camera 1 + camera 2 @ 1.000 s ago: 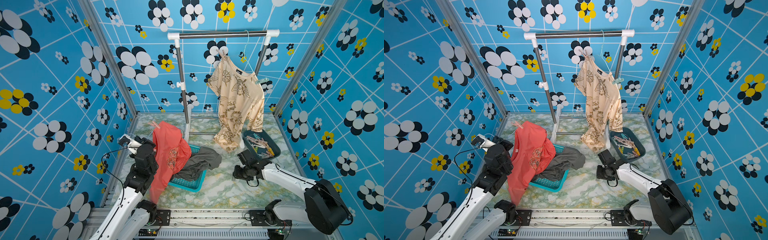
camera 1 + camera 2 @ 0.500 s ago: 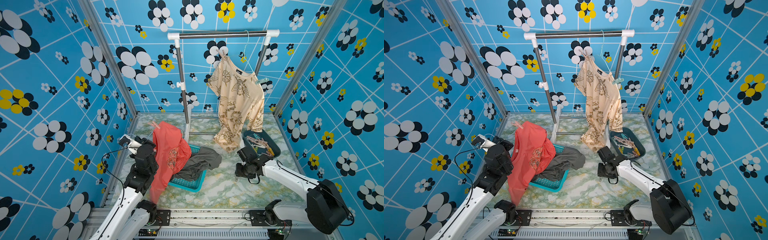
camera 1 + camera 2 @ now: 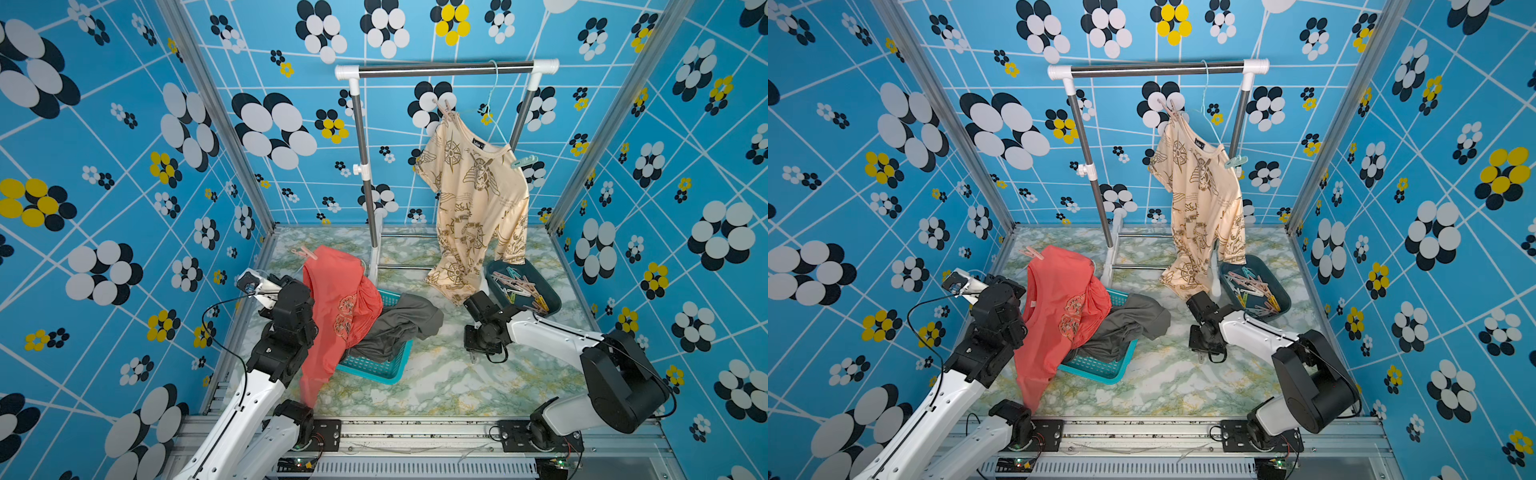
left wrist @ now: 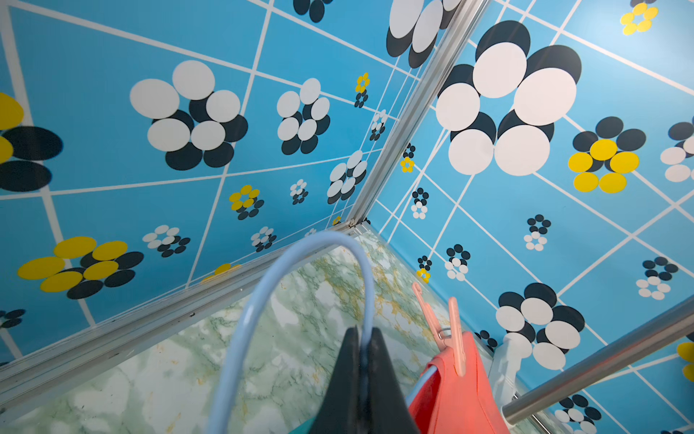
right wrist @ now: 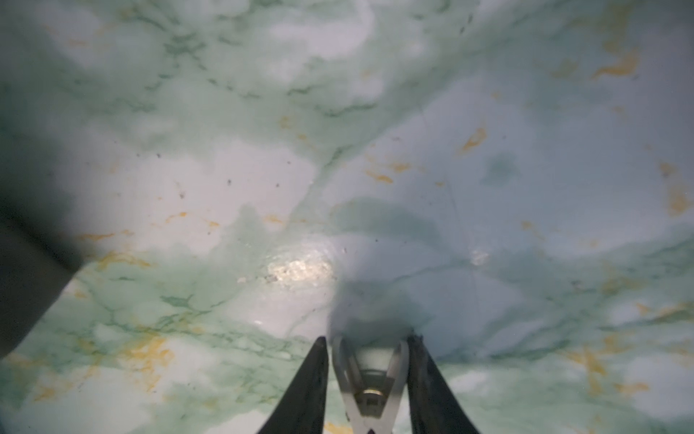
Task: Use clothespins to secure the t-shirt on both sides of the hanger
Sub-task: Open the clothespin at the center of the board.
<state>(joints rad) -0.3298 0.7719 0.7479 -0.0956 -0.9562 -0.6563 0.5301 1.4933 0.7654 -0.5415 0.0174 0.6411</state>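
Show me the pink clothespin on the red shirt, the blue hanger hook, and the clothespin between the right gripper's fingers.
pink clothespin (image 4: 456, 332): left wrist view, its shirt-side leg.
blue hanger hook (image 4: 323, 236): left wrist view, top of the curve.
pale clothespin (image 5: 370, 394): right wrist view, its metal spring.

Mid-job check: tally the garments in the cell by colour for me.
Coral t-shirt: 1
Grey garment: 1
Cream printed t-shirt: 1
Total: 3
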